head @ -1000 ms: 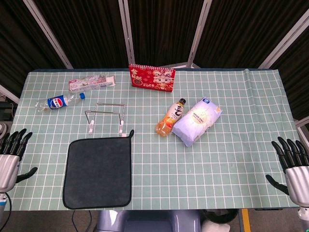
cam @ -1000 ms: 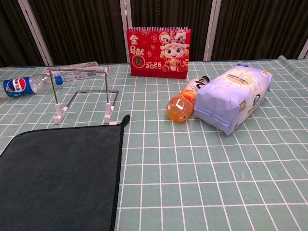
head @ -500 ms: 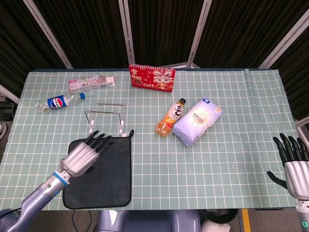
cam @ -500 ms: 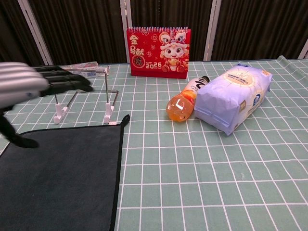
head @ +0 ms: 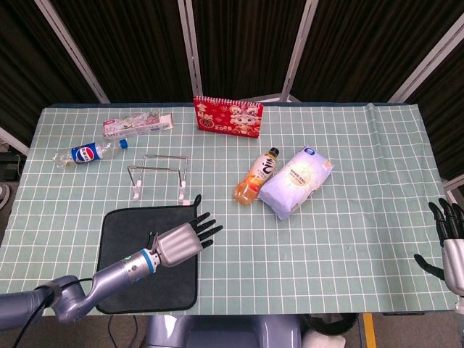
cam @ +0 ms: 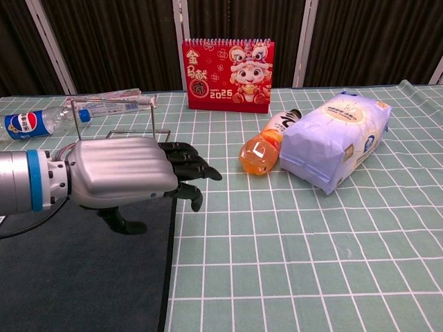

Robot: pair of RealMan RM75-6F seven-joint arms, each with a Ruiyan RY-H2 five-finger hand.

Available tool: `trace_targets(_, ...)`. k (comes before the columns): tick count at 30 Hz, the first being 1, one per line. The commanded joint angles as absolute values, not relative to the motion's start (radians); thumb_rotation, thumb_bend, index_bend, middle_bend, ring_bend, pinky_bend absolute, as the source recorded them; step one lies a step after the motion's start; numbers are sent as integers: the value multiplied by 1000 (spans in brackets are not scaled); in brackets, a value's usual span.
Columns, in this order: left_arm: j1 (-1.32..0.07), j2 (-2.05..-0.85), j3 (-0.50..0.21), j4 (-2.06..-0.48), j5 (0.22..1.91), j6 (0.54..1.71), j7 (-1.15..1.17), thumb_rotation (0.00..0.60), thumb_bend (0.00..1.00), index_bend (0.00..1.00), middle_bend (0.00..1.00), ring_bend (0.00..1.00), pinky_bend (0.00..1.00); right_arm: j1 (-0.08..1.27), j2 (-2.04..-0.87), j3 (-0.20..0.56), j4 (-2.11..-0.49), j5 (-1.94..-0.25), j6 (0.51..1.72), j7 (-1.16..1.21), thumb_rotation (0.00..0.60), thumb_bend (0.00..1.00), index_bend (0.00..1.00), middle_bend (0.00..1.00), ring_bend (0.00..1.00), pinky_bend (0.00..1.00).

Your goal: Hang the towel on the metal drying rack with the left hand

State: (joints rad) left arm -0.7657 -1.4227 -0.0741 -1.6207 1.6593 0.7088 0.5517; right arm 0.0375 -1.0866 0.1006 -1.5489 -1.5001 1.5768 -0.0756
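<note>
Towel (head: 138, 264) flat on table, near edge, just in front of rack (head: 161, 176); not lifted. Left hand (head: 181, 240) above its far right corner, fingers spread, holding nothing. Grasping, lifting, hanging all remain. Right hand (head: 453, 246) idle, fingers apart.

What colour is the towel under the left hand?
Dark grey, almost black; the towel shows best in the head view.

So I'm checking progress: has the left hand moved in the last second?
Yes. The left hand came in from the table's left edge, rightward over the towel, toward its corner near the drying rack.
</note>
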Motion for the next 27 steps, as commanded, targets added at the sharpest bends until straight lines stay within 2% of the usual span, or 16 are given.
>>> trace_targets(1, -771, -1424, -62, -1611, 1653, 710, 548, 600, 328, 286, 0, 0, 0, 36, -1086, 101, -1547, -1498, 1576, -71, 600, 0, 21, 0, 0, 0)
trace_targets(12, -793, -1465, -8, -1542, 1650, 710, 525, 600, 363, 346, 0, 0, 0, 37, -1084, 100, -1548, -1495, 1568, -71, 600, 0, 22, 0, 0, 0)
trace_targets(27, -818, -1512, 16, -1499, 1614, 708, 536, 600, 377, 369, 0, 0, 0, 37, -1082, 100, -1547, -1493, 1565, -64, 600, 0, 22, 0, 0, 0)
